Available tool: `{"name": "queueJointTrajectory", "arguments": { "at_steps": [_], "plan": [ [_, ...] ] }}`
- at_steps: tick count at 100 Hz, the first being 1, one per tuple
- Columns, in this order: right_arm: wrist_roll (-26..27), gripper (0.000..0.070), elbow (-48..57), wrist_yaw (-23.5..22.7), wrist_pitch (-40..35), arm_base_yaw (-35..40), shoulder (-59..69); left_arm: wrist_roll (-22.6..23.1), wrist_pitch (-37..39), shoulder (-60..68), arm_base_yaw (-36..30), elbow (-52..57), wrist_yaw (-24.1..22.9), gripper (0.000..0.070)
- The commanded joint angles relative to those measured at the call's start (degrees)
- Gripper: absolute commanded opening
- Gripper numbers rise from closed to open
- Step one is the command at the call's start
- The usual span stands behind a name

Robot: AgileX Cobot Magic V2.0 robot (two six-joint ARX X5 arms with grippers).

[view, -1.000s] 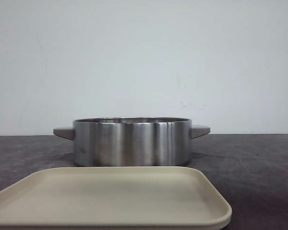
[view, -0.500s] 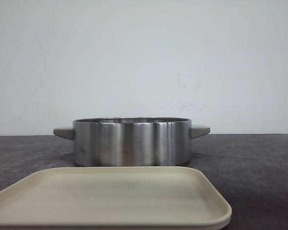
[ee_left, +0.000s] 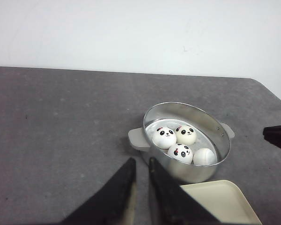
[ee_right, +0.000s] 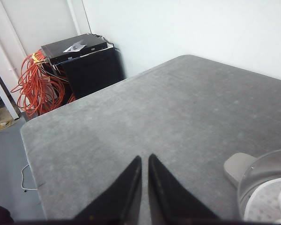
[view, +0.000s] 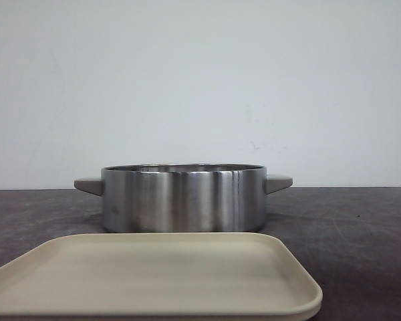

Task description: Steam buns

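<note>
Nothing has shifted over the last second in the front view: the steel pot (view: 183, 197) and the beige tray (view: 154, 277) sit exactly as they did, and no arm shows there.

From the left wrist camera, the four buns (ee_left: 180, 146) lie inside the pot (ee_left: 186, 140), clustered together on its floor; three show their panda faces, the fourth shows only plain white. The left gripper (ee_left: 139, 174) hangs high over bare grey tabletop (ee_left: 61, 126), its black fingers almost together with only a thin gap, holding nothing. The tray's corner (ee_left: 222, 201) lies just beside the pot.

The right gripper (ee_right: 144, 171) is likewise nearly closed and empty, above open table (ee_right: 178, 103). The left side of the table runs out to a rounded edge, beyond which stand a black cabinet (ee_right: 86, 63) and a tangle of orange cables (ee_right: 35, 84). Wide clear table spreads on the left side, up to the white wall.
</note>
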Motion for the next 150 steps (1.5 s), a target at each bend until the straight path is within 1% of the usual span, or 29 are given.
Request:
{"name": "queueJointTrajectory", "arguments": {
  "at_steps": [1,10,15,19,27,38,43,54,65,79,84,91,98,107,114,125,140,150],
  "plan": [
    [-0.48,0.0016,1.25,1.05,-0.98,0.66,-1.7,0.0,0.7,0.04,-0.48,0.57,-0.33,0.0],
    [-0.44,0.0016,0.63,5.11,-8.76,-0.46,-5.09,0.02,0.7,0.04,-0.48,0.59,-0.33,0.0],
    [-0.48,0.0016,-0.24,6.08,-12.26,-1.86,-7.15,0.02,0.7,0.04,-0.48,0.59,-0.33,0.0],
    [-0.66,0.0016,-1.49,6.03,-13.51,-3.28,-9.03,0.0,0.7,0.04,-0.48,0.59,-0.33,0.0],
    [-2.16,0.0016,-5.42,5.95,-12.55,-6.49,-13.29,0.02,0.7,0.04,-0.48,0.57,-0.33,0.0],
    [-6.16,0.0016,-13.35,5.77,-7.58,-10.97,-20.68,0.0,0.7,0.04,-0.48,0.59,-0.33,0.0],
    [-6.97,0.0016,-17.62,5.55,-4.85,-13.31,-24.59,0.02,0.7,0.04,-0.48,0.59,-0.33,0.0],
    [-7.45,0.0016,-27.74,2.73,0.55,-20.13,-33.88,0.0,0.7,0.04,-0.48,0.57,-0.33,0.0],
    [-7.93,0.0016,-37.24,-1.31,4.37,-30.08,-42.97,0.02,0.7,0.04,-0.48,0.57,-0.33,0.0],
    [-7.98,0.0016,-46.31,-9.25,4.94,-45.38,-54.9,0.02,0.7,0.04,-0.48,0.57,-0.33,0.0],
    [-7.98,0.0016,-48.78,-9.55,4.96,-49.44,-58.45,0.02,0.7,0.04,-0.48,0.59,-0.33,0.0],
    [-7.89,0.0016,-51.74,-8.0,4.92,-53.29,-62.16,0.02,0.7,0.04,-0.48,0.59,-0.33,0.0],
    [-7.48,0.0016,-54.45,-6.73,4.87,-55.56,-64.72,0.02,0.7,0.04,-0.48,0.59,-0.33,0.0],
    [-5.88,0.0016,-57.68,-6.54,4.81,-57.22,-67.32,0.02,0.7,0.04,-0.48,0.59,-0.33,0.0],
    [-4.94,0.0016,-57.66,-6.32,-1.11,-57.92,-69.31,0.02,0.7,0.04,-0.48,0.59,-0.33,0.0],
    [-4.83,0.0016,-57.66,-5.35,-7.06,-58.6,-70.36,0.02,0.72,0.04,-0.48,0.59,-0.33,0.0],
    [-4.85,0.0016,-57.66,-5.2,-12.96,-59.56,-70.36,0.02,0.72,0.04,-0.48,0.59,-0.33,0.0],
    [-5.05,0.0016,-57.66,-5.2,-12.98,-59.56,-70.36,0.0,0.74,0.04,-0.48,0.59,-0.33,0.0]
  ]
}}
